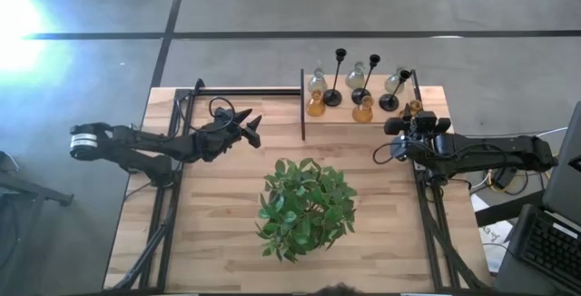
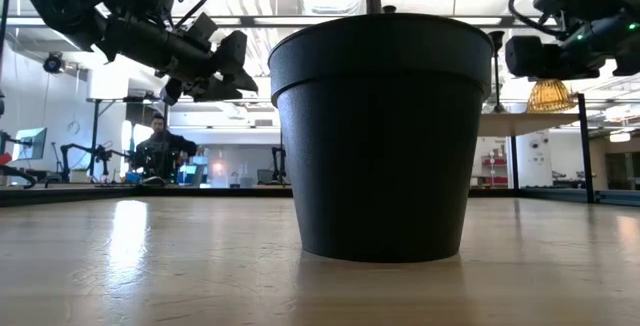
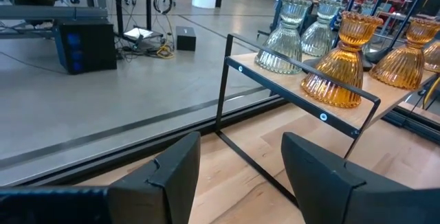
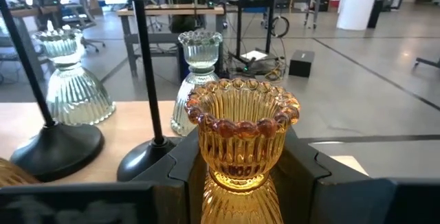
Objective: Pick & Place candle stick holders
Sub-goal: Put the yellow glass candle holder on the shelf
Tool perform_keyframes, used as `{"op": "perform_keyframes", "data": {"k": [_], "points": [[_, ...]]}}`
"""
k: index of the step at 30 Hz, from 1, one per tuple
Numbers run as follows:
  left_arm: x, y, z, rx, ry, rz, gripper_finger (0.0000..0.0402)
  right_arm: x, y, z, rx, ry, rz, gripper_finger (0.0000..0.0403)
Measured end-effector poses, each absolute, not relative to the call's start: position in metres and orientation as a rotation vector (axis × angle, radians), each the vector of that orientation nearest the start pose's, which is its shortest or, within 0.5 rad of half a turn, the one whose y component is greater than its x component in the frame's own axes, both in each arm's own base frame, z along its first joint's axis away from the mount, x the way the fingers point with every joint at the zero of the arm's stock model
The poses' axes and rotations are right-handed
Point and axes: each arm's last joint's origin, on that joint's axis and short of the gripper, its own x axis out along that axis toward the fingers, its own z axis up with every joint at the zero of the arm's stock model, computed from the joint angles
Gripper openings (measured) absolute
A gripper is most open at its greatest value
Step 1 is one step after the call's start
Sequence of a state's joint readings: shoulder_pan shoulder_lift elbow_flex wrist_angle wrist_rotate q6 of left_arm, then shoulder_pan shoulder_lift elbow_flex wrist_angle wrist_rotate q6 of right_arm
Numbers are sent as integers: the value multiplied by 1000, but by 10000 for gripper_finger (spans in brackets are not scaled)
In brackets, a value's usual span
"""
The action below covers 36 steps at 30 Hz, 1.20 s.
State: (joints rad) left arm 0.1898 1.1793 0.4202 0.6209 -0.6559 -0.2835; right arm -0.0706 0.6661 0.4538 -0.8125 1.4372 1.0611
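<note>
On a raised shelf at the table's far right stand three black thin-stemmed holders, three clear glass holders and two amber glass holders, each on its base. My right gripper is at the shelf's right end, shut on a third amber holder. My left gripper is open and empty in the air, left of the shelf, and its fingers point at the shelf's left end. My right gripper pinches the amber holder between its two fingers, at the narrow neck below the beaded cup. The fingers come about level from the shelf's near side. The holder stands upright; its bulbous base is just above the shelf board, touching or not I cannot tell.
A green leafy plant in a black pot stands mid-table, nearer the front. The shelf has a thin black metal frame at its left end. Bare wood lies left of the plant. A person sits in the room behind.
</note>
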Motion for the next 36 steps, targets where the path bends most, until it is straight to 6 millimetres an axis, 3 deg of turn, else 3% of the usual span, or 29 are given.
{"op": "perform_keyframes", "data": {"k": [36], "points": [[221,60,210,-233,19,858,208,110,-56,214,151,100,-1675,118]]}}
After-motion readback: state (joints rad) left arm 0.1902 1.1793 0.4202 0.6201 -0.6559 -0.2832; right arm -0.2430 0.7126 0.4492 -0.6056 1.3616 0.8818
